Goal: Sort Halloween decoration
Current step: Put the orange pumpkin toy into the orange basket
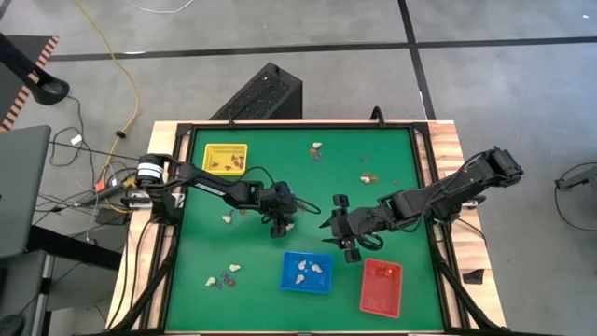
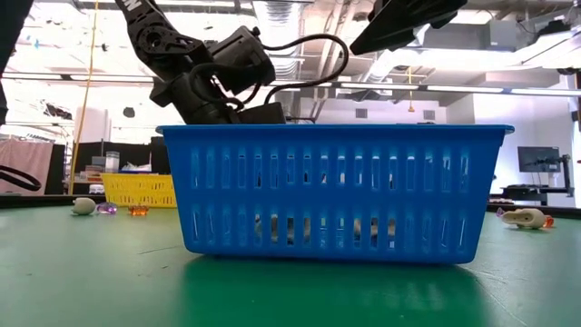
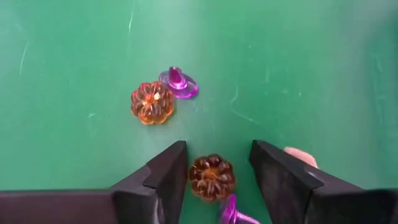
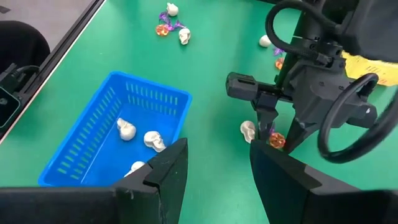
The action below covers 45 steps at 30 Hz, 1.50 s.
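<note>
Across the green table (image 1: 298, 201), three trays are sitting: yellow tray (image 1: 225, 159) at about ten o'clock from the mat's centre, blue tray (image 1: 307, 272) at six, red tray (image 1: 381, 287) at five. The blue tray is holding whitish skulls (image 4: 126, 129). Loose trinkets are lying in small clusters at twelve, one and seven o'clock.

Both arms are reaching toward the middle. The left gripper (image 3: 214, 171) is hanging low over the mat just left of centre, its fingers spread with a gap between them. The right gripper (image 4: 214, 165) is hovering just right of centre, fingers spread and holding nothing.

An orange pumpkin (image 3: 212, 177) is lying squarely between the left fingers, touching neither as far as I can tell. It is round, so no axis is favouring any approach. A purple piece (image 3: 235, 213) is lying just beside it at five o'clock, and a whitish one (image 3: 301, 156) is peeking out behind the finger at three. A second pumpkin (image 3: 152, 102) and purple hat (image 3: 178, 83) are resting ahead at eleven o'clock.

Judging by position, the left arm is the nearer one, and closing straight in should catch the pumpkin, though the purple neighbour may get nudged.
</note>
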### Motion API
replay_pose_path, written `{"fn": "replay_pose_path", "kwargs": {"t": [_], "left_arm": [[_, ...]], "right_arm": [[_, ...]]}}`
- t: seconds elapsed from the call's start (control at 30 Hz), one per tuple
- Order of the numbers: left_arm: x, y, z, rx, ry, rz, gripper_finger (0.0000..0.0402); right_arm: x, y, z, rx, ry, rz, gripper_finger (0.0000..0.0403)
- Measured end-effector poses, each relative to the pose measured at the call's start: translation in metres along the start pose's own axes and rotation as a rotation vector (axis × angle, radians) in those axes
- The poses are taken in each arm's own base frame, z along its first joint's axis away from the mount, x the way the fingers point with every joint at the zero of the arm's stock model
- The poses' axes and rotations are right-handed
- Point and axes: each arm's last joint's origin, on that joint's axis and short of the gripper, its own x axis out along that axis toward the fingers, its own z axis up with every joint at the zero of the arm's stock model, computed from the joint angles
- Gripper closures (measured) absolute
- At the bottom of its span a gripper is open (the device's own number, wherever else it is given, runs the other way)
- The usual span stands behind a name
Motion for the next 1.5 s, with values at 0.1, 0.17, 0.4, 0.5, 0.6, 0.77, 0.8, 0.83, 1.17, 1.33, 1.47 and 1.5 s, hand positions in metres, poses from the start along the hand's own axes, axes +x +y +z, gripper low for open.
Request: {"fn": "replay_pose_path", "kwargs": {"t": [0.1,0.17,0.4,0.5,0.6,0.77,0.8,0.83,1.17,1.33,1.47,1.5], "left_arm": [[-0.002,0.000,0.000,0.000,0.009,-0.001,0.0251],[-0.004,0.000,0.000,0.005,0.012,0.000,0.0261],[-0.010,0.000,0.002,0.008,0.011,0.001,0.0289],[-0.017,0.000,0.005,0.009,-0.005,0.002,0.0298],[-0.027,0.000,0.009,0.012,-0.029,0.003,0.0305],[-0.048,0.000,0.022,0.014,-0.125,-0.014,0.0309],[-0.051,-0.001,0.025,0.016,-0.143,-0.026,0.0309],[-0.054,-0.002,0.026,0.016,-0.157,-0.040,0.0309],[-0.060,-0.056,0.063,0.073,-0.595,-0.336,0.0310],[-0.038,-0.098,0.066,0.099,-0.781,-0.392,0.0310],[-0.018,-0.129,0.083,0.099,-0.885,-0.423,0.0310],[-0.012,-0.136,0.091,0.103,-0.902,-0.426,0.0310]], "right_arm": [[0.000,-0.002,0.000,0.004,0.001,-0.006,0.0200],[0.001,-0.003,0.000,0.009,0.001,-0.010,0.0200],[0.001,-0.006,0.000,0.014,0.002,-0.016,0.0200],[0.001,-0.006,0.000,0.014,0.002,-0.016,0.0200],[0.001,-0.006,0.000,0.014,0.002,-0.016,0.0200],[0.001,-0.006,0.000,0.015,0.002,-0.016,0.0200],[0.001,-0.006,0.000,0.015,0.002,-0.016,0.0200],[0.001,-0.006,0.000,0.015,0.002,-0.015,0.0200],[0.000,-0.006,0.000,0.022,0.007,-0.016,0.0200],[-0.010,-0.008,0.008,0.083,-0.024,-0.030,0.0200],[-0.025,-0.008,0.016,0.161,-0.079,-0.049,0.0200],[-0.029,-0.008,0.016,0.177,-0.082,-0.055,0.0200]]}}
